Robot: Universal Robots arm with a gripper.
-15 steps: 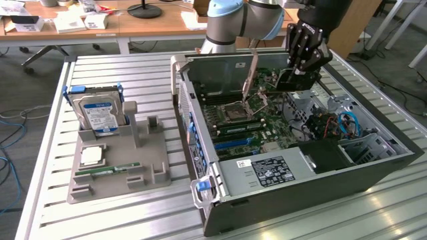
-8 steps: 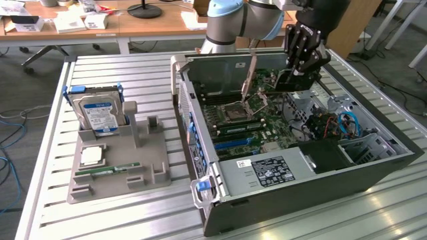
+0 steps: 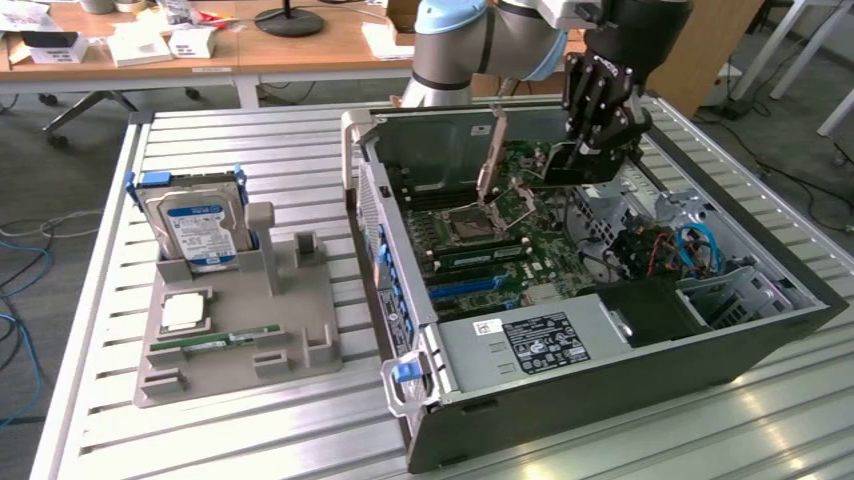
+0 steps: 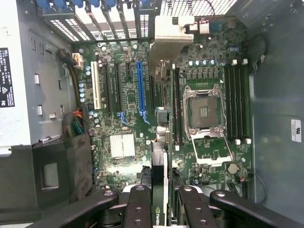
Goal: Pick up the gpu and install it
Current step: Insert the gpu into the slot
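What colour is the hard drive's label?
Blue and white; the hard drive's label shows best in the exterior view.

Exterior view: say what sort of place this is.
Probably a robotics lab in an office: an open computer case on a slatted metal table, a parts holder with a hard drive, and wooden desks behind.
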